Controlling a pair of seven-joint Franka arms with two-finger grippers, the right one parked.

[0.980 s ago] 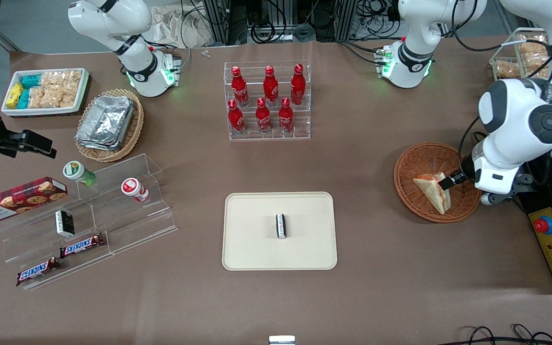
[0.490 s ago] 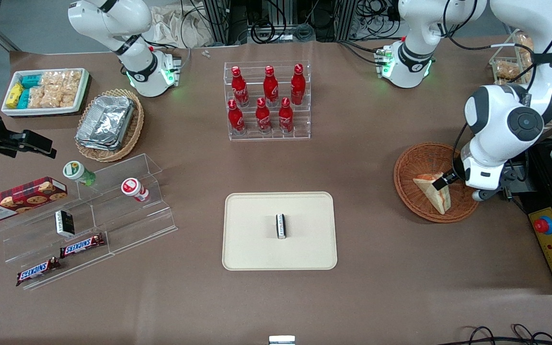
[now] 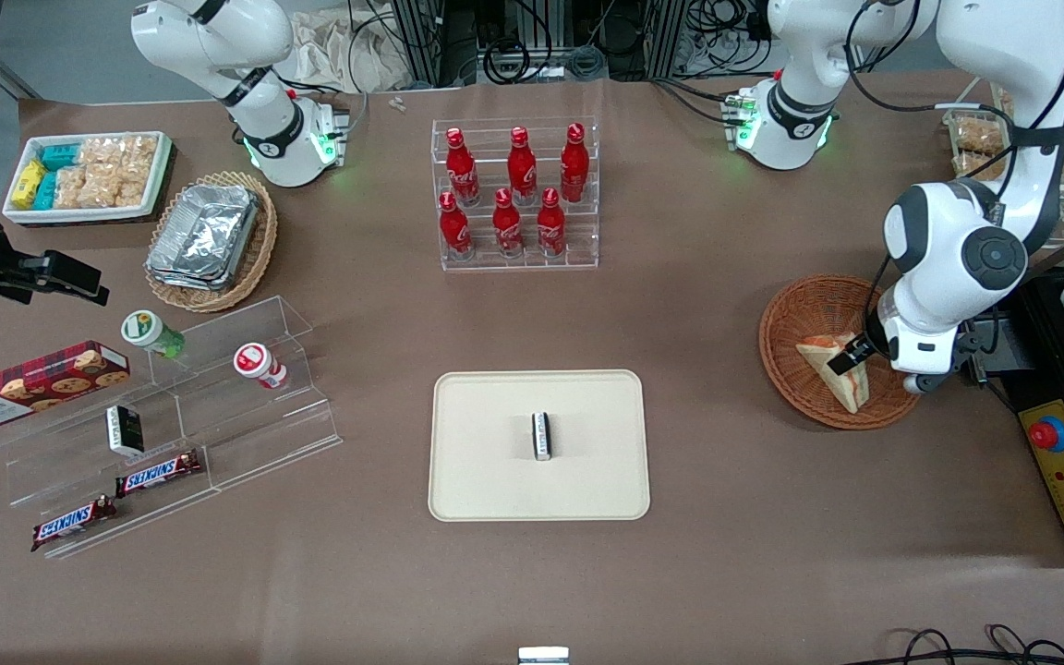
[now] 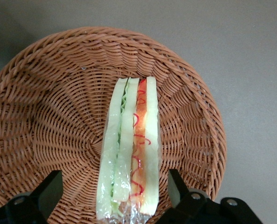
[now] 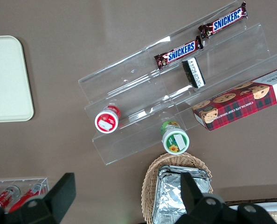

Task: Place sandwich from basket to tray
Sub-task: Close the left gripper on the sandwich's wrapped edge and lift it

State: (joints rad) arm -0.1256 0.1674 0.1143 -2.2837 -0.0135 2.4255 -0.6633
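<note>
Wrist view: sandwich [image 4: 129, 149] below spread jaws [image 4: 115, 196], seemingly untouched.

Gripper [image 3: 851, 356] open above sandwich [image 3: 835, 368] in basket [image 3: 795, 323].

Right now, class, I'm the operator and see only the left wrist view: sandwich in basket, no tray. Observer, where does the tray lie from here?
Observer: From the basket, where the open gripper hovers above the sandwich, the tray lies toward the parked arm's end, nearer the front camera.
Operator: Anything on it?
Observer: One small black-and-white packet, near its middle.
Operator: What else is close?
Observer: The bottle rack stands farther from the front camera than both.
</note>
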